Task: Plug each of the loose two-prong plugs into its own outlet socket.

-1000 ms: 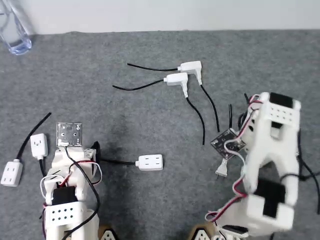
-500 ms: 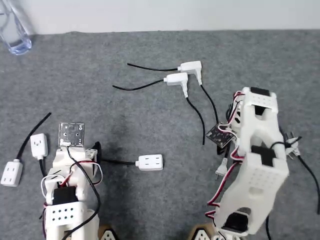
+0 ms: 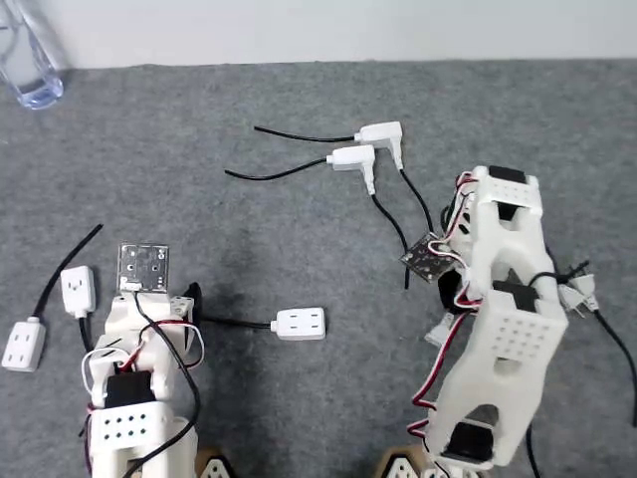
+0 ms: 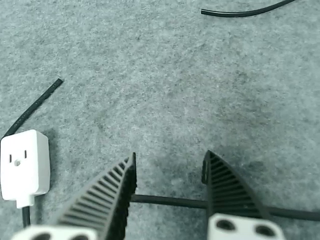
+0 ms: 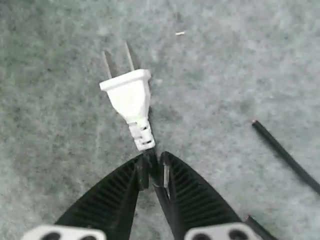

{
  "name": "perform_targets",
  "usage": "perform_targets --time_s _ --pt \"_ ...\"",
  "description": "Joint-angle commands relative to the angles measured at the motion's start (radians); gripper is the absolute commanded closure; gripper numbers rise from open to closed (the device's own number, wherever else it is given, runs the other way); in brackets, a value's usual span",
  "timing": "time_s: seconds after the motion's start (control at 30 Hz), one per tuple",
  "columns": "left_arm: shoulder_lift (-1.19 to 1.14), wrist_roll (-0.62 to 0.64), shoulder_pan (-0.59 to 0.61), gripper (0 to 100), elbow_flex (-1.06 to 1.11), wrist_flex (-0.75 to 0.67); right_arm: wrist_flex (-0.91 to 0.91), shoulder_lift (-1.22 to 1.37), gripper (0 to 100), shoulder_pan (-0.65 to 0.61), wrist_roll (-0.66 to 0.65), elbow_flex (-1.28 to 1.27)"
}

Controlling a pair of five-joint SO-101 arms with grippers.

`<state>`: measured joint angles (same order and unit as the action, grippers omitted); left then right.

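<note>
Near plug (image 5: 127,97): white, two flat prongs, stretched along the grey carpet (image 3: 249,229), prongs pointing away from the right gripper (image 5: 152,172). The right gripper is closed down hard. Both ribbed fingers pinch the black cord stub right at the plug's ribbed tail, and the plug body itself is clear of them. Cannot tell whether the plug rests on the carpet or hangs just over it.

Landmark for all that follows: the middle socket block (image 3: 299,323), a white bar with three outlets, lying flat. The near plug is on the right-arm side of the block, about level with it and well apart from it, tucked against the right arm (image 3: 503,329).

Second plug (image 3: 577,292): past the right arm as seen from the block, just beside the arm's outer flank.
Third plug (image 3: 350,156) and fourth plug (image 3: 380,132): beyond the block toward the table's far edge, a little to the right-arm side. They lie side by side, close together, with black cords trailing off them.

The block's own cord (image 4: 170,201) runs from the block toward the left arm and passes under the left gripper (image 4: 169,165). That gripper is spread wide and holds nothing, the cord running crosswise beneath its fingers.

Single socket (image 3: 78,289): across the left arm from the block, about level with it.
Outer socket (image 3: 22,344): farther out the same way.
Clear bottle (image 3: 28,60): far corner on the left-arm side, well apart from the block.
</note>
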<state>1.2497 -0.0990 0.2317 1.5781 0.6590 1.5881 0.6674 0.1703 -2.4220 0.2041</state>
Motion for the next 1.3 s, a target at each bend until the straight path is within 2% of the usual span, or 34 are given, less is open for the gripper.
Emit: perform_targets --time_s 0.0,0.47,0.67,0.83,0.93,1.1,1.27 --pt "0.011 -0.005 -0.009 80 -0.007 -0.021 -0.024 -0.012 99.0 -0.007 0.060 0.051" --pt "0.011 -0.005 -0.009 80 -0.007 -0.021 0.189 -0.197 98.8 -0.191 0.459 0.103" --pt "0.011 -0.005 -0.009 80 -0.007 -0.021 0.180 -0.239 98.8 -0.265 0.740 0.103" --pt "0.011 -0.005 -0.009 80 -0.007 -0.021 0.064 -0.206 98.8 -0.274 0.927 0.057" --pt "0.011 -0.005 -0.009 80 -0.007 -0.021 0.021 -0.197 98.8 -0.272 0.970 0.025" --pt "0.011 -0.005 -0.009 80 -0.007 -0.021 0.024 -0.194 96.5 -0.266 0.959 0.002" --pt "0.011 -0.005 -0.009 80 -0.007 -0.021 0.025 -0.203 76.2 -0.265 0.861 0.000"
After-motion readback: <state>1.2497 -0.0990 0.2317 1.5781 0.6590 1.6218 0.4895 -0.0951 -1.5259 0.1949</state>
